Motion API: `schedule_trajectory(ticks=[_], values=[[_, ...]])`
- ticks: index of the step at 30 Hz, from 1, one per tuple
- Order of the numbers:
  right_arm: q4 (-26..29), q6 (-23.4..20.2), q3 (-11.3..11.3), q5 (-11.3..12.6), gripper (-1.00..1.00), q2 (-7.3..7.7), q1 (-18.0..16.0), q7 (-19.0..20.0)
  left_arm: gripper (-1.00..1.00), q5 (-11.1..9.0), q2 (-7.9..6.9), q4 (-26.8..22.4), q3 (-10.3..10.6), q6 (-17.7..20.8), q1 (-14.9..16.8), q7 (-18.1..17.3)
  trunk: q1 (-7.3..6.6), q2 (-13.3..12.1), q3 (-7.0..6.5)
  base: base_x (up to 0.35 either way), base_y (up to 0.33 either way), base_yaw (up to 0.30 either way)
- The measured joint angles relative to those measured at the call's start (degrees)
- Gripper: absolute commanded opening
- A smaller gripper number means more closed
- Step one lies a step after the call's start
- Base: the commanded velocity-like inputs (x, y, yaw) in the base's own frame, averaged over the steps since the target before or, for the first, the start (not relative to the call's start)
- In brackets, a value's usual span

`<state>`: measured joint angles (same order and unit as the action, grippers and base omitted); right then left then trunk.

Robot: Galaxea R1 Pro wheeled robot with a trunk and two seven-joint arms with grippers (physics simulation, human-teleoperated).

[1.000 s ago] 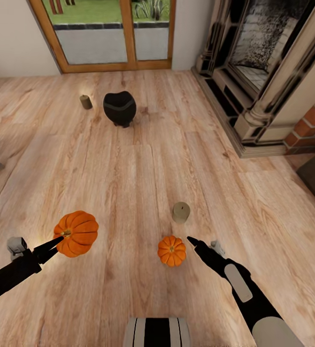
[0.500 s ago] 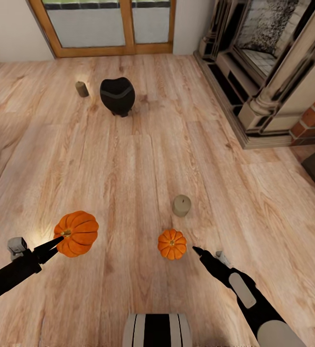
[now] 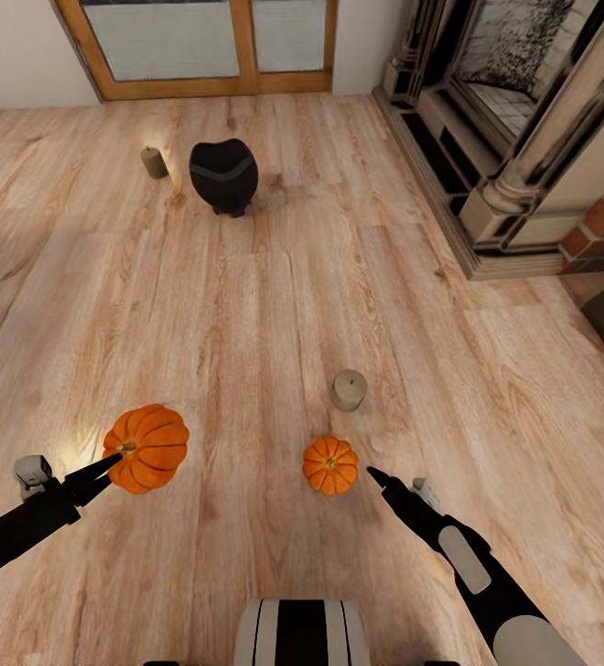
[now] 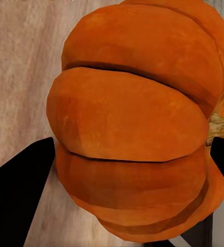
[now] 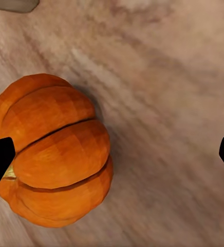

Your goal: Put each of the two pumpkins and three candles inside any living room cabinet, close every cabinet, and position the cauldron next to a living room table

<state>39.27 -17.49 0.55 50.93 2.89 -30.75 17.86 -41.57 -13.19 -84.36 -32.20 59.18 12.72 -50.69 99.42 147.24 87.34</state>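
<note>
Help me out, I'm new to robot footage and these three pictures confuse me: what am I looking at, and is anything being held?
The big picture comes from a camera on the robot's head, looking down at a wood floor. The two black arms at the bottom are its own. The other two pictures come from cameras on each wrist, looking along that arm's fingers.

The left gripper holds one pumpkin, seen close up between its fingers. The right gripper is open, beside a second pumpkin that rests on the floor and lies off to one side in the right wrist view.

Also on the floor: a candle near that pumpkin, and farther off a black cauldron with another candle beside it.
</note>
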Motion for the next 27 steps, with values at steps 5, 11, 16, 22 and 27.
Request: schedule_trajectory(ticks=[5, 11, 16, 22, 27], values=[[-0.01, -0.01, -0.30, -0.01, 1.00, -0.01, 0.00, 0.04, -1.00, 0.00, 0.02, -0.03, -0.01, 0.02, -0.01, 0.00, -0.01, 0.00, 0.00, 0.072, 0.094, 0.000], [-0.06, -0.02, -0.45, -0.06, 1.00, -0.08, -0.01, 0.06, -1.00, -0.01, 0.00, -0.04, 0.01, 0.00, -0.01, 0.01, 0.00, 0.00, 0.00, 0.011, 0.121, 0.000], [-0.33, -0.03, -0.47, -0.09, 1.00, -0.09, 0.00, 0.04, -1.00, 0.00, 0.00, -0.02, 0.00, 0.00, 0.00, -0.01, 0.01, 0.00, 0.00, -0.024, 0.075, 0.000], [-0.36, -0.03, -0.47, -0.10, 1.00, -0.10, 0.00, 0.04, -1.00, 0.02, 0.00, -0.01, 0.00, -0.01, 0.00, -0.01, 0.00, 0.00, 0.00, -0.034, 0.086, 0.000], [-0.36, -0.03, -0.47, -0.10, 1.00, -0.10, 0.00, 0.04, -1.00, 0.05, 0.00, -0.01, -0.05, -0.02, 0.00, -0.01, 0.00, 0.00, 0.00, 0.059, 0.077, 0.000]])
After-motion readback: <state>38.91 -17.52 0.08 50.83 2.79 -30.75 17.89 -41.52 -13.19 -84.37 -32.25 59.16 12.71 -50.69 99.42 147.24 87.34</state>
